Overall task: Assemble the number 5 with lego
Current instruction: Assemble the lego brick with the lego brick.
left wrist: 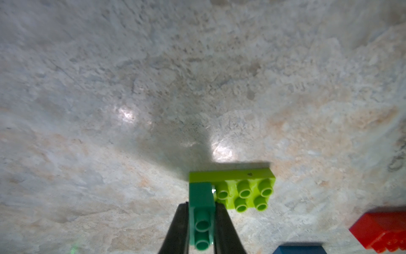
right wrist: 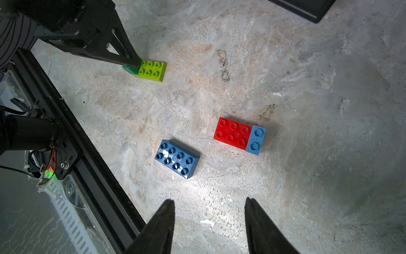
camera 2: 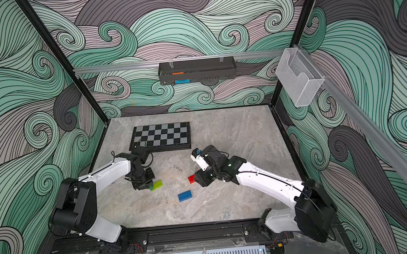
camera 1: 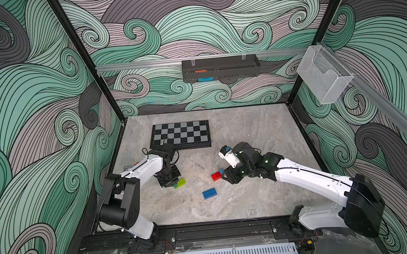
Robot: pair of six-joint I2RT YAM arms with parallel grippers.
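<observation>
My left gripper [left wrist: 201,205] is pinched narrow on the dark-green brick [left wrist: 202,198], a small smooth plastic block with two hollow round studs. I hold it at one short end of the lime brick [left wrist: 243,193]. The two touch, but I cannot tell if they are pressed home. The lime brick is a glossy oblong lying flat, studs up, six of them uncovered. Its long axis runs sideways from my fingers [left wrist: 178,228].

My right gripper [right wrist: 208,200] stands half open and empty above the bare, rough, mottled stone table [right wrist: 307,110]. To the right of the lime brick lies the red brick [right wrist: 232,133], with the light-blue brick [right wrist: 256,139] touching its far short end, the two in one line. The dark-blue brick [right wrist: 176,158], eight studs up, sits apart between them, nearer the front rail, its length roughly parallel to the lime brick's.

Beyond the lime brick lies the checkered board [camera 1: 180,135]. Open stone surrounds every brick.
</observation>
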